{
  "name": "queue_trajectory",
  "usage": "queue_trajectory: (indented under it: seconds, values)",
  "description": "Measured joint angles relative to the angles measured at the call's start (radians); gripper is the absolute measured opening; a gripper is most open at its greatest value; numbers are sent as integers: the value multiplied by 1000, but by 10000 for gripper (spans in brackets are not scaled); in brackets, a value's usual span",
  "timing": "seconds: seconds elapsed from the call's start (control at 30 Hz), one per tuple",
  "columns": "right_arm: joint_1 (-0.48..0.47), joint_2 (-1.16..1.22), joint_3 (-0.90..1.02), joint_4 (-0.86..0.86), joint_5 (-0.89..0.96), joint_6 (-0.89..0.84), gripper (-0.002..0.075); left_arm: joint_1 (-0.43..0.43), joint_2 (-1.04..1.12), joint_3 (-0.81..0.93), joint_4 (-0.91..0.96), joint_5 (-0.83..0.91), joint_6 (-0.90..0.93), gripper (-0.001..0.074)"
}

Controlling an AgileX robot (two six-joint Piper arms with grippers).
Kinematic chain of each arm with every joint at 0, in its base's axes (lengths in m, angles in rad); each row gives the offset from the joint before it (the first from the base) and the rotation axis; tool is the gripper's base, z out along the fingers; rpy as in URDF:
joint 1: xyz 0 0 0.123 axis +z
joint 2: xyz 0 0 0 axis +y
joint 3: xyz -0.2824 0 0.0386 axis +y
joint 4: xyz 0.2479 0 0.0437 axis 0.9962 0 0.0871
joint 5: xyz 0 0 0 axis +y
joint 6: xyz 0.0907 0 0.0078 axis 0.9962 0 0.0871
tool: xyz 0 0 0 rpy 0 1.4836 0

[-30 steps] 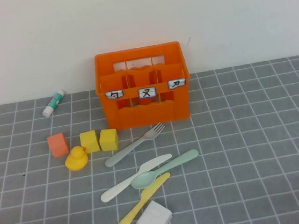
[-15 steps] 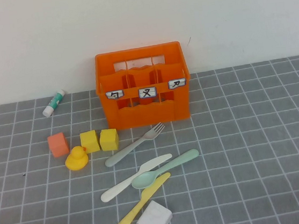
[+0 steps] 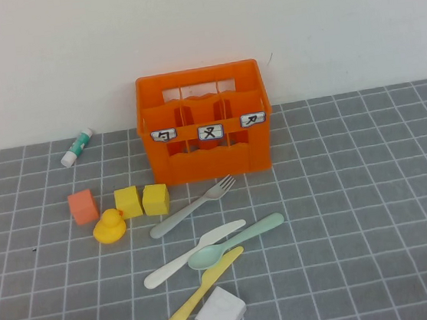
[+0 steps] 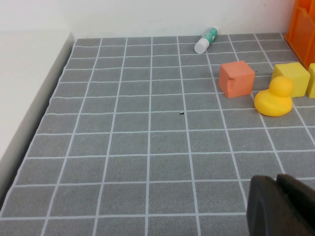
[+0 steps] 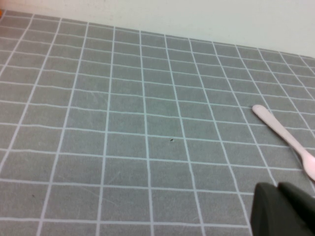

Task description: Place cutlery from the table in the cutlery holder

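**All five pieces on the tiles, crate waiting at the back**

Here is the orange cutlery holder [image 3: 205, 121], upright against the white wall at the back of the grey tiled table [image 3: 374, 211], three white labels across its front. Just in front of it, the cutlery lies fanned out on the tiles: the grey-green fork [image 3: 192, 207] nearest the crate, tines pointing up towards it; below that the white knife [image 3: 193, 253] and the mint-green spoon [image 3: 235, 241] side by side, touching; then the yellow knife [image 3: 199, 296], its handle end running right beside a small white box [image 3: 220, 311] at the near edge.

Off to the robot's left sit an orange cube [image 3: 83, 206], two yellow cubes [image 3: 142, 201] side by side, and a yellow rubber duck [image 3: 109, 227] just in front of them. A white-and-green tube [image 3: 77, 147] lies by the wall.

The left gripper [image 4: 280, 206] shows only as a dark corner low over bare tiles, the duck and cubes beyond it; its fingers are pressed together. The right gripper [image 5: 283, 209] likewise: a dark corner over tiles, a pale handle nearby, fingers shut.
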Motion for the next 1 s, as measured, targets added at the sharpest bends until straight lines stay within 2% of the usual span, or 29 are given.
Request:
queue_trajectory:
  seconds: [0.1,0.37,0.6,0.67,0.8,1.0]
  values:
    - [0,0,0,0,0,0,-3,0,0,0,0,0,0,-1]
    - [0,0,0,0,0,0,-3,0,0,2,181,-8,0,-1]
    - [0,0,0,0,0,0,-3,0,0,4,179,-24,0,-1]
    - [0,0,0,0,0,0,-3,0,0,8,106,-77,-10,-1]
    - [0,0,0,0,0,0,-3,0,0,11,-103,-313,-44,-1]
    - [0,0,0,0,0,0,-3,0,0,11,-178,-613,-43,-1]
